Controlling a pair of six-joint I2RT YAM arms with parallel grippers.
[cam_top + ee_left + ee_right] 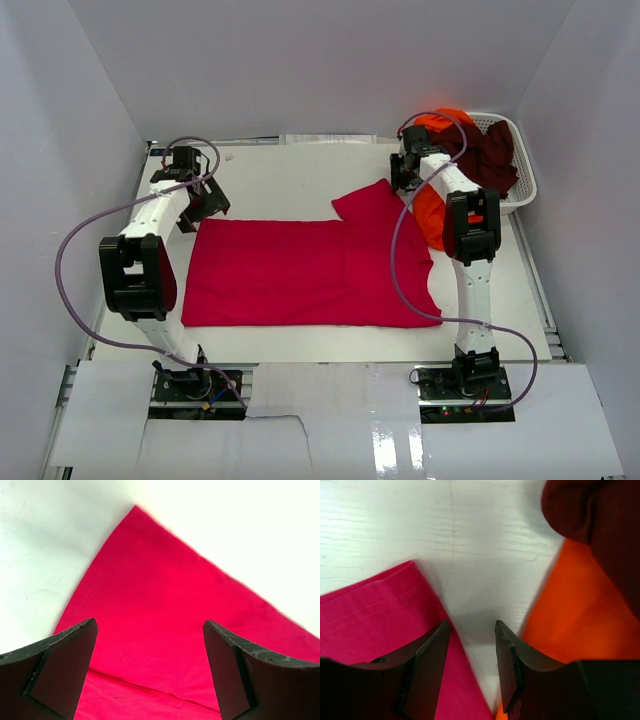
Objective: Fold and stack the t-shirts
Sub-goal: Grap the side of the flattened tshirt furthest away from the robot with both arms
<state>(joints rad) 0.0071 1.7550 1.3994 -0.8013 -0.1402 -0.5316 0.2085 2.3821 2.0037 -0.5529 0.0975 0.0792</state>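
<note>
The crimson tee [310, 270] is covering the tabletop's [280, 170] middle, leaving bare strips lying along the far and near edges. At far right, the basket [528, 190] and spilling orange tee [430, 215] are blocking the corner; only 1 narrow bare gap is separating orange tee from crimson sleeve.

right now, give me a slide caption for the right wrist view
Open fingers over white table between crimson tee and orange tee

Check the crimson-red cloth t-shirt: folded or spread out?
Folded: the crimson-red cloth t-shirt lies folded in half lengthwise on the white table, one sleeve out at its far edge.
</note>
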